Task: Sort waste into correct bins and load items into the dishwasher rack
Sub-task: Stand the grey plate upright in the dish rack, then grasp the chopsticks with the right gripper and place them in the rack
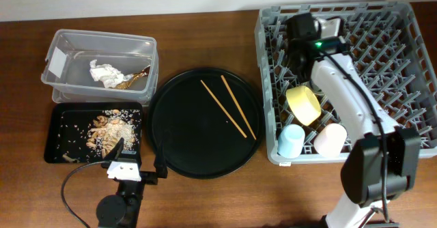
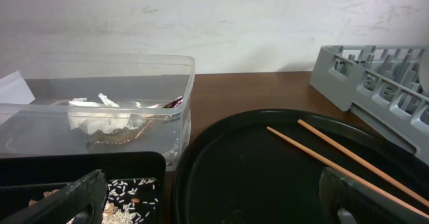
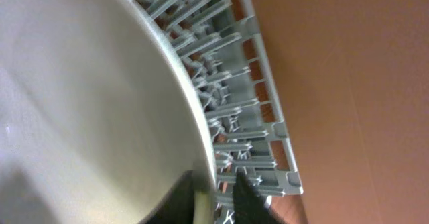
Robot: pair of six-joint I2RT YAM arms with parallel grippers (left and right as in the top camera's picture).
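Note:
My right gripper (image 1: 304, 33) is inside the grey dishwasher rack (image 1: 410, 71) at its far left corner. In the right wrist view its fingers (image 3: 218, 194) straddle the rim of the pale grey-green plate (image 3: 87, 103), which stands among the rack's pegs (image 3: 268, 127). The yellow bowl (image 1: 303, 104), light blue cup (image 1: 290, 140) and pink cup (image 1: 330, 138) sit in the rack. Two chopsticks (image 1: 229, 108) lie on the round black tray (image 1: 177, 132). My left gripper (image 1: 138, 158) is open and empty at the table's front, between the two trays.
The clear tub (image 1: 102, 37) holds the white tissue (image 1: 106, 73) and brown wrapper (image 1: 136, 80). The flat black tray (image 1: 54, 132) holds food scraps and rice (image 1: 113, 129). The left wrist view shows the tub (image 2: 100, 127), chopsticks (image 2: 335, 160) and rack corner (image 2: 369, 76).

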